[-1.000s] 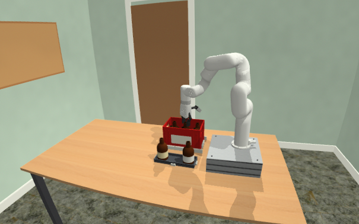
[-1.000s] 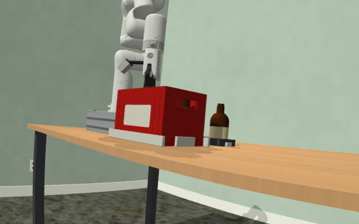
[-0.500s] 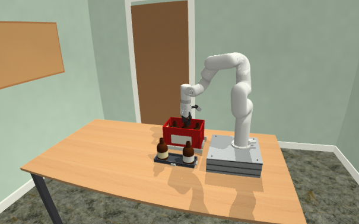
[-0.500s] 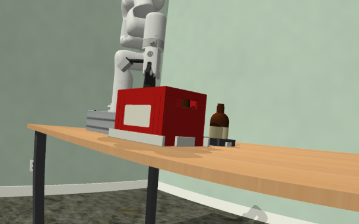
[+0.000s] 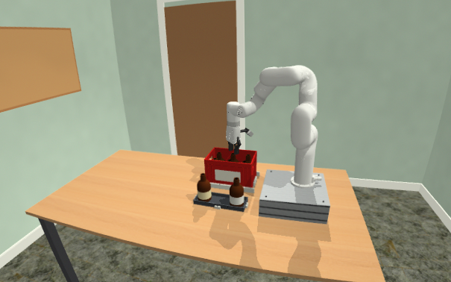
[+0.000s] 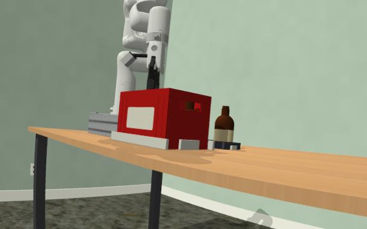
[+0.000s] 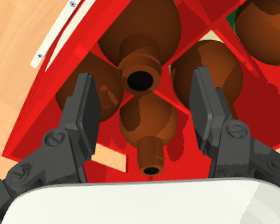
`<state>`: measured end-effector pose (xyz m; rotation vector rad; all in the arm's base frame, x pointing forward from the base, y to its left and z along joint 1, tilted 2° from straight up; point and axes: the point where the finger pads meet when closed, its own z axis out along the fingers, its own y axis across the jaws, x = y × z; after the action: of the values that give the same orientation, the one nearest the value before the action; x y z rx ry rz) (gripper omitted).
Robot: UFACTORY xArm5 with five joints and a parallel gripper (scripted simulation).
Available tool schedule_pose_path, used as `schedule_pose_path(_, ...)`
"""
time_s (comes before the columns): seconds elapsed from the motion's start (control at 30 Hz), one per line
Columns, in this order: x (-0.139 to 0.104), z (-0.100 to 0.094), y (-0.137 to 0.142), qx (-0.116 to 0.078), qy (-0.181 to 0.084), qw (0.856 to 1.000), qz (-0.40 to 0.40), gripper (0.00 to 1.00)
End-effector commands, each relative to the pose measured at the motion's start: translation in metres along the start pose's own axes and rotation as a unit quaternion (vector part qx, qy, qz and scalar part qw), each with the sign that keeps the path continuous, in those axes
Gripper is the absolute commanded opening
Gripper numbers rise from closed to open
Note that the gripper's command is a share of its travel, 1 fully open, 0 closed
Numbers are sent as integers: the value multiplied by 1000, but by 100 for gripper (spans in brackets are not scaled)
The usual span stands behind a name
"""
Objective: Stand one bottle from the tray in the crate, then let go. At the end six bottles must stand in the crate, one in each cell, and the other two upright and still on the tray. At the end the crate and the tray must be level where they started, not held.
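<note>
The red crate (image 5: 247, 174) (image 6: 188, 125) (image 7: 33, 137) stands level. My gripper (image 5: 234, 150) (image 6: 153, 86) (image 7: 143, 87) points down over it, partly open. In the wrist view a bottle mouth (image 7: 140, 80) shows between the fingers, with a gap on each side. Another bottle (image 7: 148, 120) is beside it, and more bottle shoulders (image 7: 93, 92) (image 7: 211, 70) (image 7: 268, 30) show in other cells. A sixth cell's contents are hidden. On the dark tray (image 5: 218, 201) (image 6: 236, 144) stand two upright bottles, a cream-labelled one (image 5: 203, 189) (image 6: 224, 124) and a white-labelled one (image 5: 236, 194).
White stop blocks (image 6: 140, 141) (image 6: 188, 145) line the crate's base. The grey robot base (image 5: 293, 209) (image 6: 101, 124) is close to the right of the crate and tray in the top view. The crate walls rise close below the fingers.
</note>
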<state>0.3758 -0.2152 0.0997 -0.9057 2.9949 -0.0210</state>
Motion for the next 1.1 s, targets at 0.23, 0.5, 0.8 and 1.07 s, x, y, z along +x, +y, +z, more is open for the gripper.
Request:
schedule_pose_path(0.23,-1,-30,-1,2,-1,1000,0,65)
schedule_pose_path(0.5,-1,-42,-1,2,-1,1000,0,65)
schedule_pose_path(0.8,-1,-52,-1,2,-1,1000,0,65)
schedule_pose_path(1.07,-1,-53,-1,2,-1,1000,0,65)
